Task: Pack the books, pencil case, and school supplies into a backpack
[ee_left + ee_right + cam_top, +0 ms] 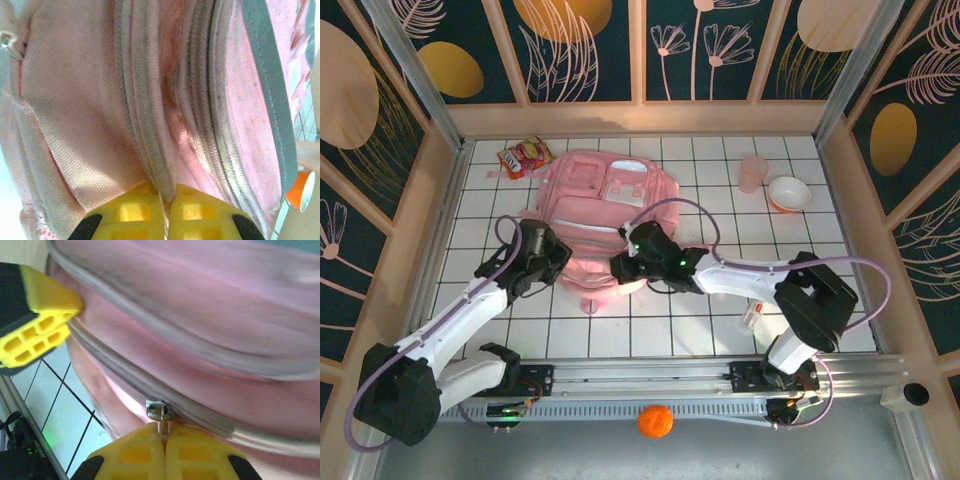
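Right jaws: clamped on zipper pull (161,412) | left jaws: pinched shut on backpack (605,195) near-edge seam | zipper (112,365) runs left-right between them

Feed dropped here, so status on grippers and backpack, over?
Left gripper shut on backpack fabric. Right gripper shut on zipper pull. Snack bag beyond backpack, not obstructing.

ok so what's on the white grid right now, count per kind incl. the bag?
pink backpack: 1
red-orange snack bag: 1
pink cup: 1
orange-and-white bowl: 1
white oblong item with red marks: 1
Total: 5
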`<state>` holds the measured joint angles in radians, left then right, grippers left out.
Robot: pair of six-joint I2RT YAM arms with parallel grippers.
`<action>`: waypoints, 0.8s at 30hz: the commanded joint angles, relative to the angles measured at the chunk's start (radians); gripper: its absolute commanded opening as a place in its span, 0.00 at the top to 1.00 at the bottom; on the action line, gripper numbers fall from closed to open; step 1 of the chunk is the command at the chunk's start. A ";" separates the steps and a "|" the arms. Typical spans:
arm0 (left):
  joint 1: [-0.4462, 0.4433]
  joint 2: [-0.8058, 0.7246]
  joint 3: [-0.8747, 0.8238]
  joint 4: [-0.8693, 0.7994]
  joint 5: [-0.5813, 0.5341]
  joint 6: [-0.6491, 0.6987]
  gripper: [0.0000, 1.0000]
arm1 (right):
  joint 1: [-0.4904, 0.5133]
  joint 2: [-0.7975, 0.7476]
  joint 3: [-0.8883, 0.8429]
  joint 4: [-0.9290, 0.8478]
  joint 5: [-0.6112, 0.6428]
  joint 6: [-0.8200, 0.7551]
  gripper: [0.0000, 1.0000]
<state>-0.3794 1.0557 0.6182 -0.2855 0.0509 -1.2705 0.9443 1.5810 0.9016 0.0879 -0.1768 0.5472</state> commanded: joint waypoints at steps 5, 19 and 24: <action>0.072 -0.023 0.048 -0.120 -0.160 0.132 1.00 | -0.123 -0.067 -0.032 -0.059 -0.006 -0.080 1.00; -0.202 0.044 0.121 -0.009 -0.006 0.073 0.54 | -0.042 0.003 0.030 -0.021 -0.012 -0.073 1.00; -0.265 0.076 0.097 0.034 -0.015 0.020 0.49 | -0.029 0.008 0.034 -0.018 -0.011 -0.069 1.00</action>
<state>-0.6277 1.1194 0.7322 -0.3058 0.0345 -1.1954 0.9009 1.5776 0.8989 0.0490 -0.1989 0.4839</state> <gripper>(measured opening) 0.503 0.048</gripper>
